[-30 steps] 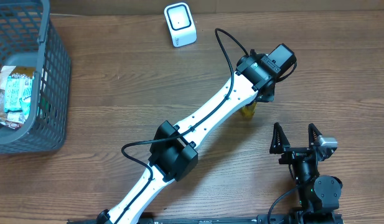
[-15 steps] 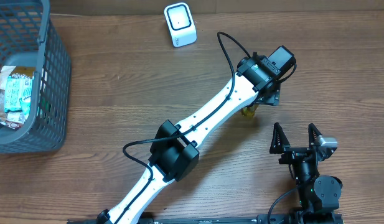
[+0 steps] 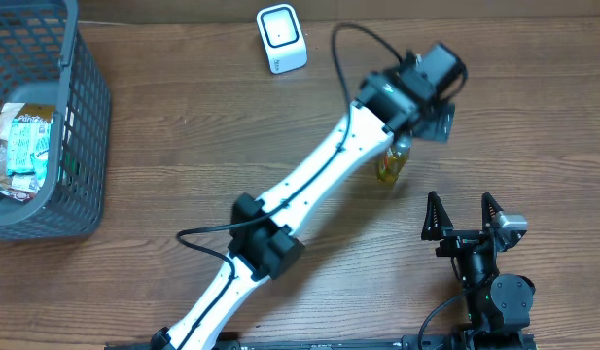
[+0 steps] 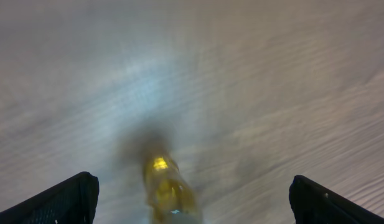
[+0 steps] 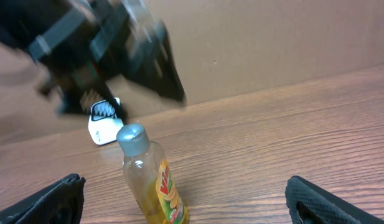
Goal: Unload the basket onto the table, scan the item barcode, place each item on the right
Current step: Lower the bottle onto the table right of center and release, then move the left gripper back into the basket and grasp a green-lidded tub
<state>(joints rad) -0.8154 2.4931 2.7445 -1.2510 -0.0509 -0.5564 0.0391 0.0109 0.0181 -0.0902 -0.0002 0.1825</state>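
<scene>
bottle (image 3: 393, 163) upright on table (image 3: 183, 146), long axis vertical, just under left gripper (image 3: 428, 117), jaws spread wide and empty; right gripper (image 3: 464, 216) also wide, near but farther off

We go looking for print and find very little. In the right wrist view, the small clear bottle (image 5: 151, 186) carries a yellow label with red lettering running up its side. The letters come through as shapes only, and we cannot spell out a word. From overhead, the packets (image 3: 25, 141) in the grey basket (image 3: 90, 126) show green and white printing, too small for us to read. On the white scanner (image 3: 281, 37) we make out nothing legible.
</scene>
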